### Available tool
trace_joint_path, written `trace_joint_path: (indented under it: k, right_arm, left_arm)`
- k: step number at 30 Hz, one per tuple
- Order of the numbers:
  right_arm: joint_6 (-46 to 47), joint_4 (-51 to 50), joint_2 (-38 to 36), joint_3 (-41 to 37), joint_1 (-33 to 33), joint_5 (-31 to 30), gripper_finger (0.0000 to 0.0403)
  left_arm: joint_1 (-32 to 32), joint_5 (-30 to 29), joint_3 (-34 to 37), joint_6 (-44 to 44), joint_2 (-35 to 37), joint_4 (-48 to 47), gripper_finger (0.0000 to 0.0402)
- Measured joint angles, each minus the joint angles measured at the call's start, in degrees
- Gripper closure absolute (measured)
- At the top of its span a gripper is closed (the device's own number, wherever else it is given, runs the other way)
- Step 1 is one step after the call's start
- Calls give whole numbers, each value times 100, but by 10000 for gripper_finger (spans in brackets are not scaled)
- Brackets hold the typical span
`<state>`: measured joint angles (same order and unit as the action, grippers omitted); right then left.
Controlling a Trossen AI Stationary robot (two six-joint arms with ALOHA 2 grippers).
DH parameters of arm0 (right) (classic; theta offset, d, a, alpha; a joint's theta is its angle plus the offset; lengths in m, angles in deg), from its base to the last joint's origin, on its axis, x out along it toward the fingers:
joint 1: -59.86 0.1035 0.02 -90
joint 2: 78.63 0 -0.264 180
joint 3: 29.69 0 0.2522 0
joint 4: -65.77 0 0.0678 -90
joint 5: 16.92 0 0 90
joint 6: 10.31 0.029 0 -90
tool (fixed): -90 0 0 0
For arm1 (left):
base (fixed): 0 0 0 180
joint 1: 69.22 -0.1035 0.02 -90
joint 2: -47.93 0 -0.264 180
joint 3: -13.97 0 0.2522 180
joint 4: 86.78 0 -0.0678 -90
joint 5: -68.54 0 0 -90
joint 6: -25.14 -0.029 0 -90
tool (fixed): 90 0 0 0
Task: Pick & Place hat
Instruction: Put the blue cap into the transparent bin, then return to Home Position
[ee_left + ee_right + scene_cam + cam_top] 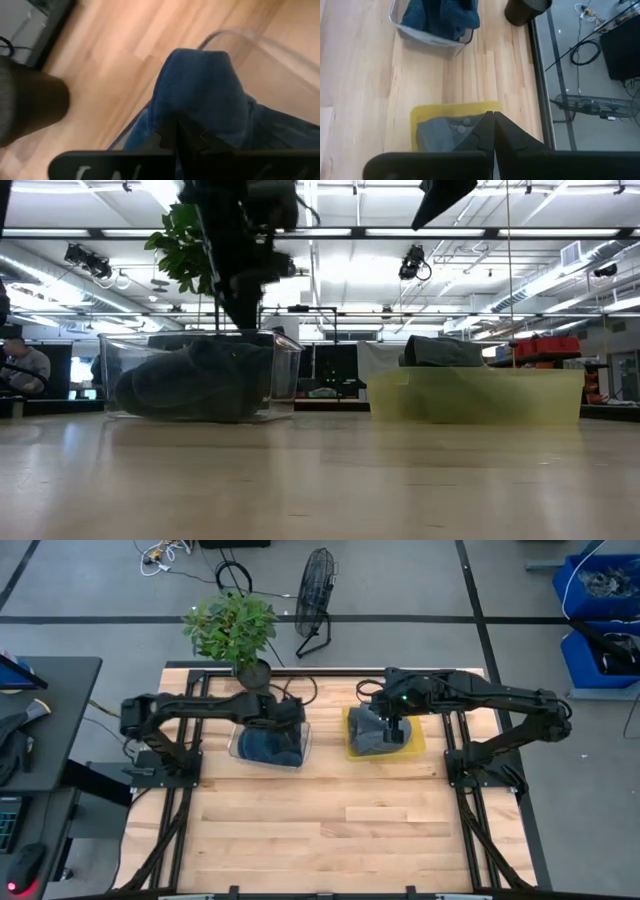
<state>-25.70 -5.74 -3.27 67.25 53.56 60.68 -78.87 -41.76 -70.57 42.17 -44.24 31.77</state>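
Note:
A blue hat point(268, 745) lies bunched inside a clear plastic bin point(236, 745) at the table's far left. My left gripper point(176, 137) reaches down into that bin and is shut at the blue hat point(200, 85), holding nothing. A grey hat point(375, 732) sits in a yellow tray point(415, 745) to the right of the bin, its top standing above the tray's rim point(440, 350). My right gripper point(494, 127) hovers above the grey hat point(447, 134), shut and touching nothing; in the low view it shows high above the yellow tray point(475, 395). My left gripper is at a raised fold of the blue hat's cloth point(172, 117), with nothing between its two fingers, coming from above into the bin. The cloth rises in a peak past the fingertips while the hat's other parts stay in the bin. How many layers it has, I cannot tell.
A potted plant point(250, 670) stands at the table's far edge, just behind the clear bin. The near half of the wooden table point(320, 840) is bare. Each arm's base frame runs along its own side of the table. A fan stands on the floor beyond the far edge.

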Motion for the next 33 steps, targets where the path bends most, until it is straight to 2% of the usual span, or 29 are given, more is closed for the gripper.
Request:
trace_joint_path:
  k: [9,20,26,29,33]
  right_arm:
    - [-8,-69,110,-2,119,44,397]
    - [-7,-104,108,-2,133,47,397]
    - [75,-341,108,-4,133,293,397]
    - [167,-540,92,-5,133,297,397]
    - [351,-573,-118,-6,194,295,398]
  left_arm:
    - [131,723,-4,-223,-738,17,399]
    - [-70,700,-9,-310,-1273,131,399]
    - [176,660,-181,-264,-563,-91,399]
    - [439,601,-270,-103,58,-307,399]
    - [899,116,-284,-70,1117,-435,399]
